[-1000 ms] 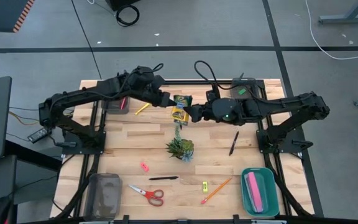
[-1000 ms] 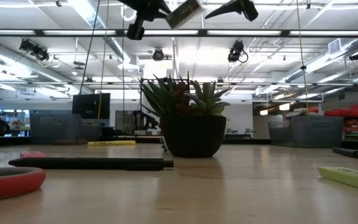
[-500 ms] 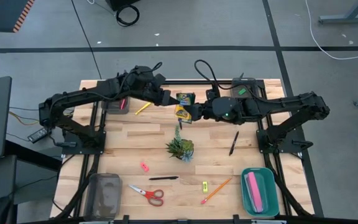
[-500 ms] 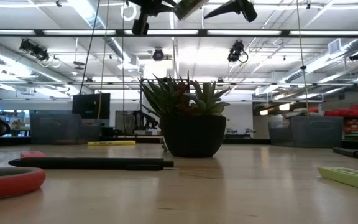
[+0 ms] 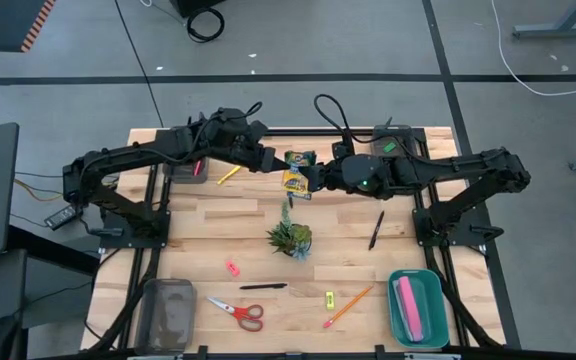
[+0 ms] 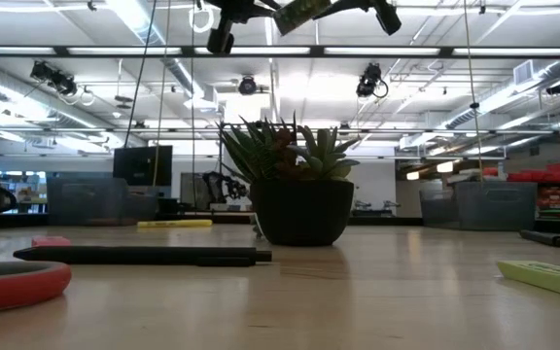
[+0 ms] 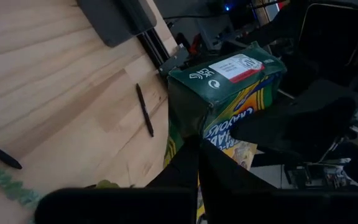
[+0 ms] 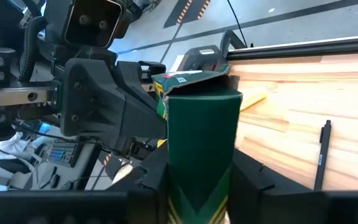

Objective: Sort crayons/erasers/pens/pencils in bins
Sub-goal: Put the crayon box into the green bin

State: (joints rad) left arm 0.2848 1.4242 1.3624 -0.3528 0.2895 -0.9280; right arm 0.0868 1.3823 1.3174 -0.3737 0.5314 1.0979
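Note:
The yellow-and-green crayon box is held high above the table's far middle, between both arms. My left gripper is shut on it from the table's left side. My right gripper closes on it from the right side. The box also shows in the left wrist view, the right wrist view and at the top of the low view. Pens, pencils and erasers lie loose on the table below. My left gripper pinches the box's lower edge between its two shut fingers, which come level from the table's left side. The box is lifted clear of the table and stands tilted beyond the fingertips. My right gripper has the box's two wide faces between its two fingers, one on each side, with the green narrow side facing the wrist. The fingers come level from the table's right side. The box is clear of the table.
A potted spiky plant stands under the arms. Black pens, a pink eraser, a yellow eraser, an orange pencil and scissors lie nearer. A teal bin is near right, a translucent bin near left.
My left gripper has carried the crayon box up and a little toward the table's right and far edges. The box now sits between my right gripper's fingers, which a second ago stood wider open around it.

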